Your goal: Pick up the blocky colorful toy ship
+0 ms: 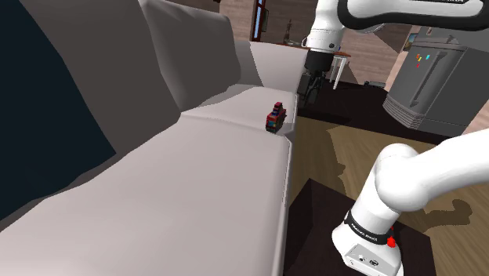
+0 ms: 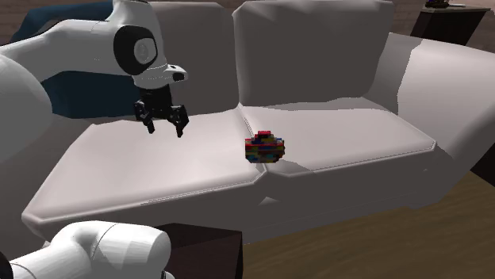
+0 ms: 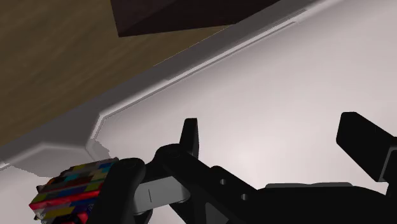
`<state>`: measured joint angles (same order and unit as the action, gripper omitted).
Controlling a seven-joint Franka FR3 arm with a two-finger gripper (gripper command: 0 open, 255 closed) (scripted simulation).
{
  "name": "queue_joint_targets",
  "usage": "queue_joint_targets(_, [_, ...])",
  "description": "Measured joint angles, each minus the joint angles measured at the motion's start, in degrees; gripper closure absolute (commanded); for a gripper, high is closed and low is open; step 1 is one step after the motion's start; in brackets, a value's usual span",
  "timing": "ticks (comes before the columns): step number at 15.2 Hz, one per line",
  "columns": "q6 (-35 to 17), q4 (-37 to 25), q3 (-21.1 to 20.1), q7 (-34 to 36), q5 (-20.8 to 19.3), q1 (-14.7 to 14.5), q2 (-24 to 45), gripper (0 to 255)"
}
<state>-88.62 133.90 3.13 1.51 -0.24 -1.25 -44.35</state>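
Down at the stand (image 1: 313, 208), closest to the shoulder camera, the white arm (image 1: 407, 176) rises off its dark box and swings out over the pale sofa (image 1: 196, 188). Now the gripper (image 2: 164, 127): it hangs above a seat cushion with its jaws spread wide, nothing between them, clear of the fabric. The second exterior view gives that plainly. In the shoulder view the gripper (image 1: 304, 92) is dark against the sofa's far end, and the gap between its fingers is hard to read.

From the wrist, the gripper (image 3: 273, 130) looks down on bare cushion, its black fingers (image 3: 189, 137) standing apart. The toy ship (image 3: 70, 191) sits off to one side, outside the fingers. It is partly covered by the hand's black body and cut by the picture's edge.

On to the toy ship (image 2: 265, 147) itself: blocky, banded in red, blue, green and yellow. It rests on the seat at the seam between two cushions, near the front edge. It lies apart from the gripper, toward the second exterior view's right. In the shoulder view the toy ship (image 1: 276, 118) reads mostly red and dark, its other colours hard to make out.

Further out, a wooden floor (image 2: 357, 246) runs along the sofa's front. The shoulder view adds a bulky grey unit (image 1: 431, 78) with small coloured marks. In front of the backrest sits a dark blue shape (image 2: 79, 99); what it is, I cannot tell.
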Motion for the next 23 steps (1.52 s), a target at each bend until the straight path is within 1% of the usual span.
queue_joint_targets(2, [-0.3, -0.4, 0.5, -0.6, -0.4, 0.1, 0.8, 0])
queue_joint_targets(5, [-1.7, -1.9, 2.9, -4.0, -2.5, 0.7, 4.5, 0])
queue_joint_targets(13, [-6.5, -9.9, 9.5, -13.6, -6.7, 1.8, 19.1, 0])
queue_joint_targets(19, [-8.3, -19.9, 14.0, -21.4, -7.5, 2.6, 32.0, 0])
queue_joint_targets(21, [-8.7, -23.3, 15.2, -24.0, -7.4, 3.1, 36.1, 0])
queue_joint_targets(23, [-8.6, -27.9, 16.4, -26.8, -6.8, 3.7, 41.0, 0])
